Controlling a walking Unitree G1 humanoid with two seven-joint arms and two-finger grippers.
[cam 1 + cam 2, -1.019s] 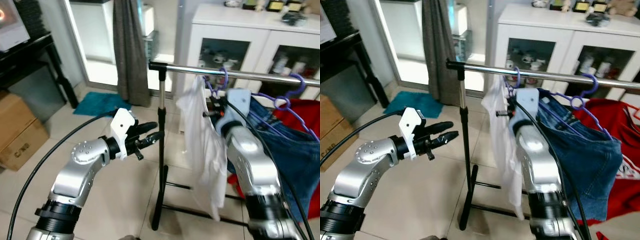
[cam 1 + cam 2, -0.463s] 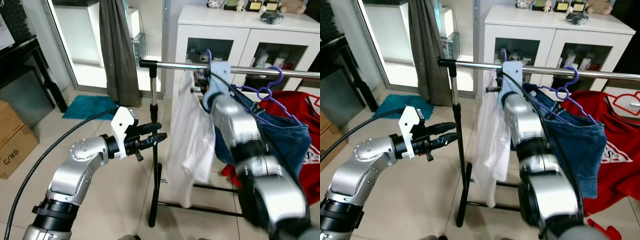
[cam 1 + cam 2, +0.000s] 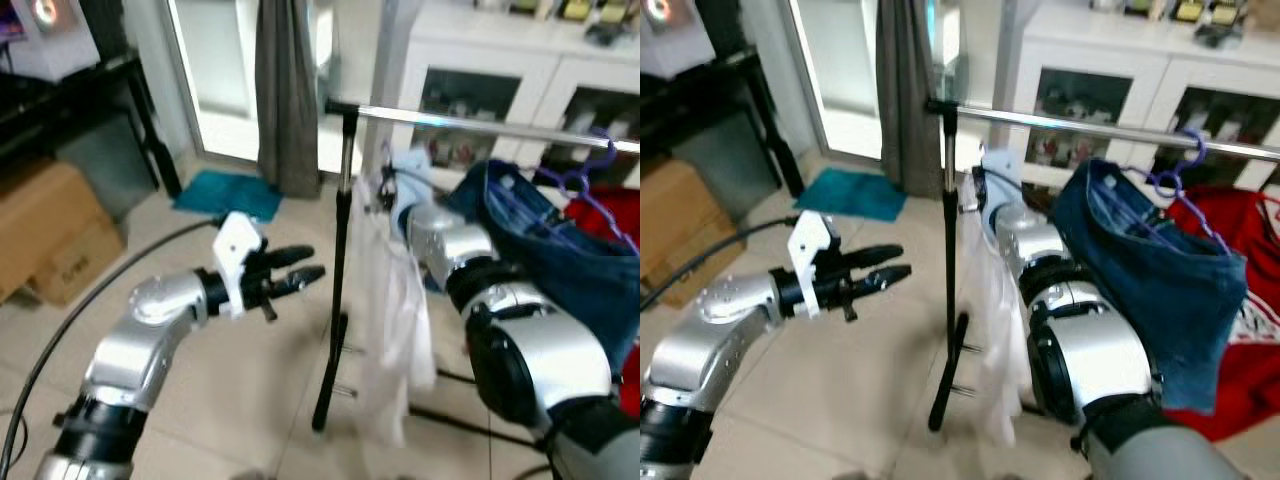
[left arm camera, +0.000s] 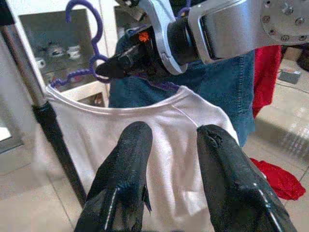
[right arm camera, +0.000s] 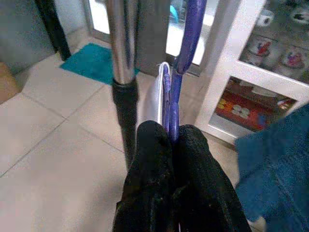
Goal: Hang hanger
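Our right end effector (image 5: 169, 145) is clamped on the purple hanger (image 5: 186, 53), whose hook points up toward the rail (image 3: 1110, 130) at twelve o'clock, while our left end effector (image 3: 300, 272) waits apart.

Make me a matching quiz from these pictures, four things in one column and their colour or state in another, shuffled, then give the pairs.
Things:
1. hanger
2. shirt
3. left gripper
4. right gripper

Colour or state:
A. white, draped on the hanger
B. jaws shut on the hanger
C. purple
D. jaws open, holding nothing

Pairs: 1-C, 2-A, 3-D, 4-B
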